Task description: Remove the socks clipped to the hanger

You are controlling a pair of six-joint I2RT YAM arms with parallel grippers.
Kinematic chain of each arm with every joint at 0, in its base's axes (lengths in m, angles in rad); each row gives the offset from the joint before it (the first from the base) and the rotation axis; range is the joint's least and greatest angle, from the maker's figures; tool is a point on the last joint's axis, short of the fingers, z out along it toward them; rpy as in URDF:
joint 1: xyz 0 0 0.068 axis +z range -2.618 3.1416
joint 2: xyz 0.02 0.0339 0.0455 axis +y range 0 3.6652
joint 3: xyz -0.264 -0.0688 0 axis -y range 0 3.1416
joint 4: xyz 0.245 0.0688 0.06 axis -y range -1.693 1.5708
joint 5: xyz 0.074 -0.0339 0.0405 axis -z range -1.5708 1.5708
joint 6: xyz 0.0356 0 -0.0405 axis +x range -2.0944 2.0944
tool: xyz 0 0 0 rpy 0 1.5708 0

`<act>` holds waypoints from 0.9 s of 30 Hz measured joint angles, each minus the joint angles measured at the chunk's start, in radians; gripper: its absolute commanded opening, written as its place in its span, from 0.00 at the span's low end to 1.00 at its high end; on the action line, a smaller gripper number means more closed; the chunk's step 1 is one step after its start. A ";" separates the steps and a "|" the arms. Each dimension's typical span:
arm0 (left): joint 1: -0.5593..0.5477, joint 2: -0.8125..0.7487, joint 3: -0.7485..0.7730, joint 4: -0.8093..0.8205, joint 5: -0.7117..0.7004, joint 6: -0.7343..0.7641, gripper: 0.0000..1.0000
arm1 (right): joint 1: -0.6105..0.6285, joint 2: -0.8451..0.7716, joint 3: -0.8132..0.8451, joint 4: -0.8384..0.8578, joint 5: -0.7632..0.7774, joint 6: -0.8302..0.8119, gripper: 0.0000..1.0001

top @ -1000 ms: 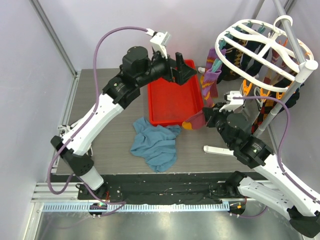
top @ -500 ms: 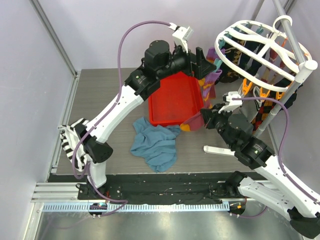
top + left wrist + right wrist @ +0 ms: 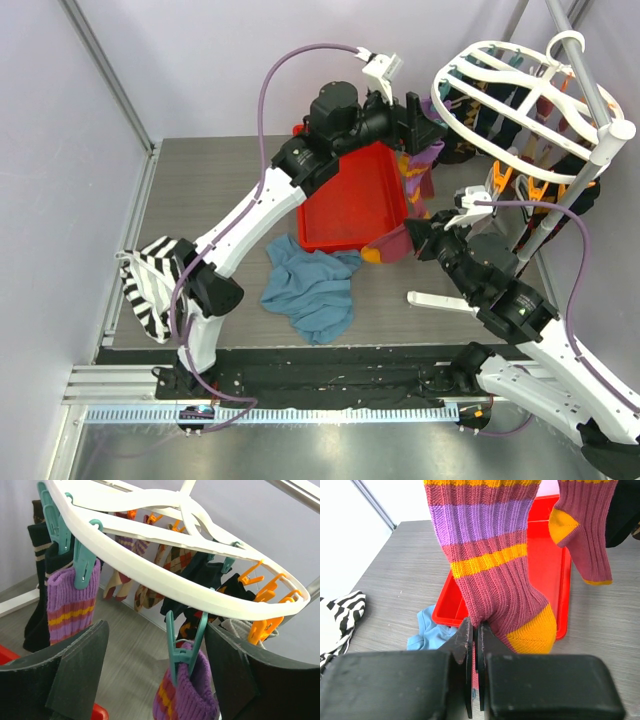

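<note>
I saw left gripper (image 3: 156, 627) had swung right, from over the tray (image 3: 350, 200) to the hanger (image 3: 150, 577) | its jaws wide, flanking a teal clip (image 3: 181, 647) on a purple sock (image 3: 187, 695) | right gripper (image 3: 475, 627) clamped on the foot of a striped sock (image 3: 495, 580) by the tray's near right corner | other socks (image 3: 37, 615) hung clipped beneath hanger

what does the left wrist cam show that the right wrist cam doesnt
Only left wrist: the white hanger, its teal clips and orange clips, argyle socks, and the left arm's fingers spread open. Only right wrist: a blue cloth, a black-and-white cloth, and the right arm's fingers shut on a striped sock. Both: purple and orange striped socks, grey table, red tray.
</note>
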 measured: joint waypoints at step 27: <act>-0.027 0.029 0.005 0.080 0.009 -0.042 0.35 | 0.000 -0.076 -0.070 -0.095 -0.020 -0.020 0.01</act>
